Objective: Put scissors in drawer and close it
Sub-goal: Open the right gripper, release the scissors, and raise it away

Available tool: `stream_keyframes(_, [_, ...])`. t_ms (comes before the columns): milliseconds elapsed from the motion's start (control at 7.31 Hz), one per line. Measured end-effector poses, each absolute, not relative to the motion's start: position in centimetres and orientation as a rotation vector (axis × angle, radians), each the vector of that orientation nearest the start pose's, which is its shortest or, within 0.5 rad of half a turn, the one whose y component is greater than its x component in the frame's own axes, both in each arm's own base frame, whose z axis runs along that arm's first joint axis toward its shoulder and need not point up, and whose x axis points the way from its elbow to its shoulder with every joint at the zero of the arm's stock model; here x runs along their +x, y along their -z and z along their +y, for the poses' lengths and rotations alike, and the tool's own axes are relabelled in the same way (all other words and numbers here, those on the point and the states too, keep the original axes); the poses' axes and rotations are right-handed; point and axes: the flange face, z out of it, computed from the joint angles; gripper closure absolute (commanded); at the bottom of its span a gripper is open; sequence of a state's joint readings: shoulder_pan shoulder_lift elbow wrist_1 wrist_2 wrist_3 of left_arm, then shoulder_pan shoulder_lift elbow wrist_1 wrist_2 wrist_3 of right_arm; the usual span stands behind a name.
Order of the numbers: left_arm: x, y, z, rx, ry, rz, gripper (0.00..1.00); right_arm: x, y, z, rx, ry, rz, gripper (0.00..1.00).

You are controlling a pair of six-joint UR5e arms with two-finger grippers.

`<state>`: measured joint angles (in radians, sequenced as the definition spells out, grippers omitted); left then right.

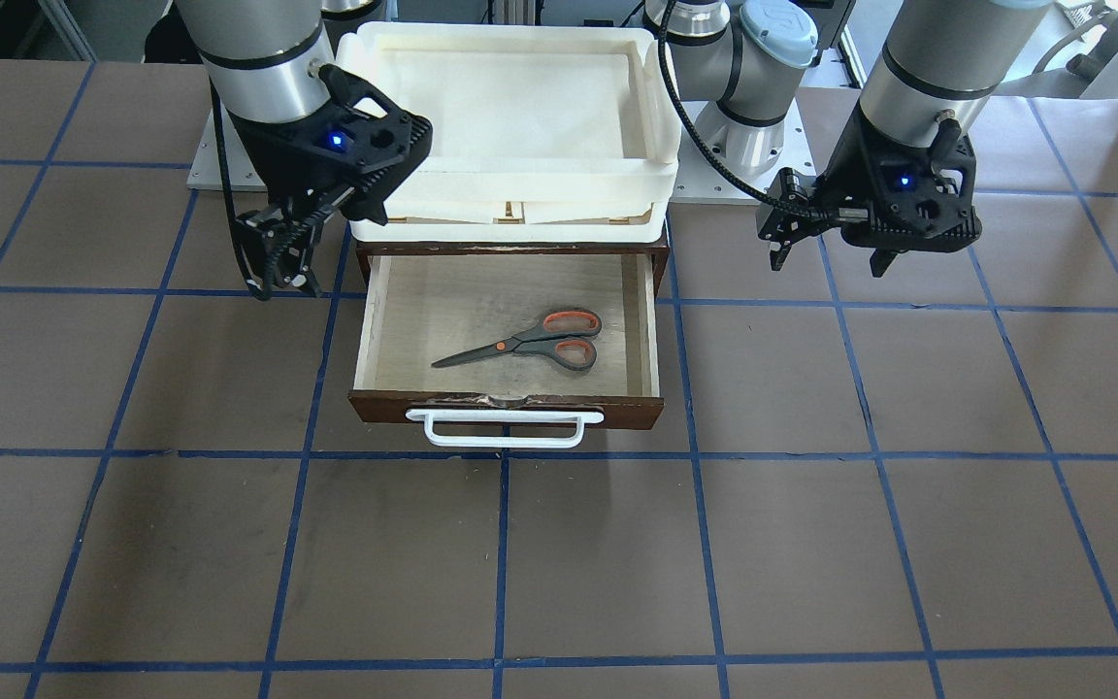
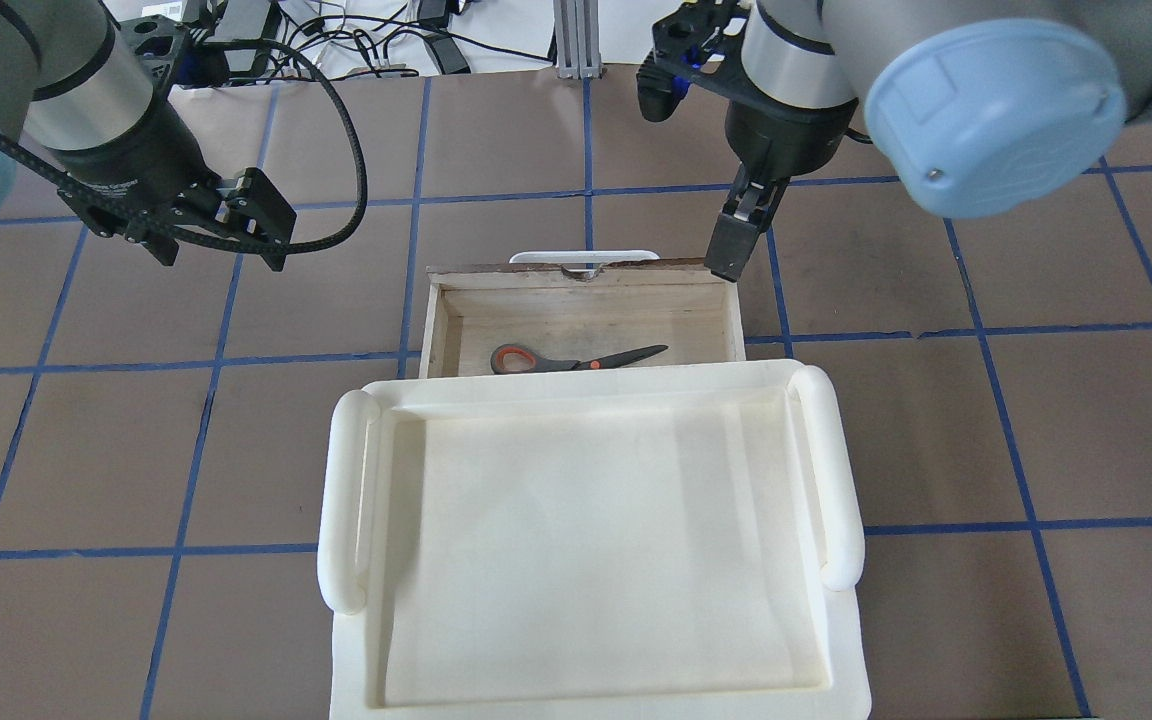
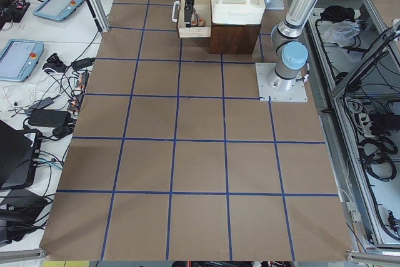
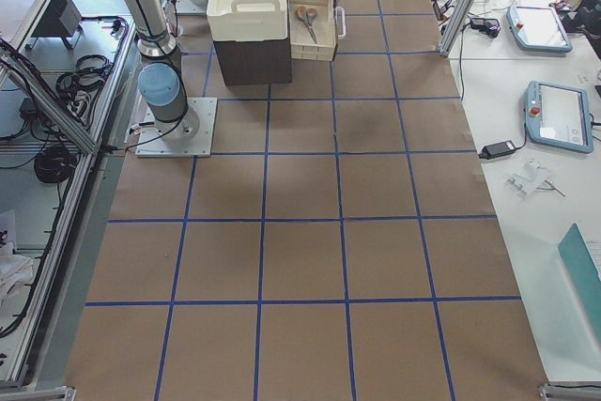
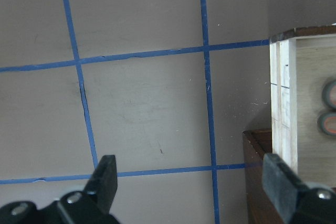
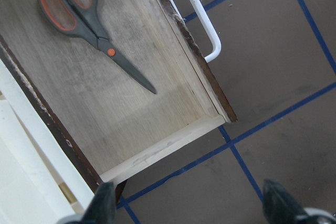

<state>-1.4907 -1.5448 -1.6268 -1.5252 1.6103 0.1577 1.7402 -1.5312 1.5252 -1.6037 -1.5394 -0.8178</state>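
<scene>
The scissors lie flat inside the open drawer, blades toward the view's left. They also show in the overhead view and the right wrist view. The drawer is pulled out, its white bar handle at the front. My right gripper is open and empty, hovering beside the drawer's side near its front corner. My left gripper is open and empty, above the table well off the drawer's other side. The left wrist view shows only the handle loops.
A cream-white plastic tray sits on top of the dark brown cabinet that houses the drawer. Brown table surface with blue grid lines spreads in front of the drawer handle. Robot base plates stand behind the cabinet.
</scene>
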Motion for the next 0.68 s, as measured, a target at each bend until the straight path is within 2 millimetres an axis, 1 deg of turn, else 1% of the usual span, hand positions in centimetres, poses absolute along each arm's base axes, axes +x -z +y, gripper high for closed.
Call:
stream_keyframes(137, [-8.6,-47.7,-49.4,0.106,0.019,3.103,0.0,20.9,-51.0,-47.0,-1.306,0.084,2.837,0.0])
stream_keyframes(274, [-8.2,-47.8,-49.7,0.083,0.022,3.106,0.0,20.4,-52.0,-46.1,-1.113,0.094,2.917,0.0])
stream_keyframes(410, [-7.8,-47.7,-50.1,0.06,0.021,3.11,0.0,20.1,-52.3,-45.7,-0.881,0.093,2.994,0.0])
stream_keyframes(547, [-7.5,-47.1,-50.6,0.049,0.008,3.11,0.0,20.0,-52.4,-45.5,-0.656,0.09,3.049,0.0])
stream_keyframes(684, [-7.4,-46.4,-51.3,0.027,0.014,3.11,0.0,19.9,-52.6,-45.5,-0.481,0.098,3.075,0.0])
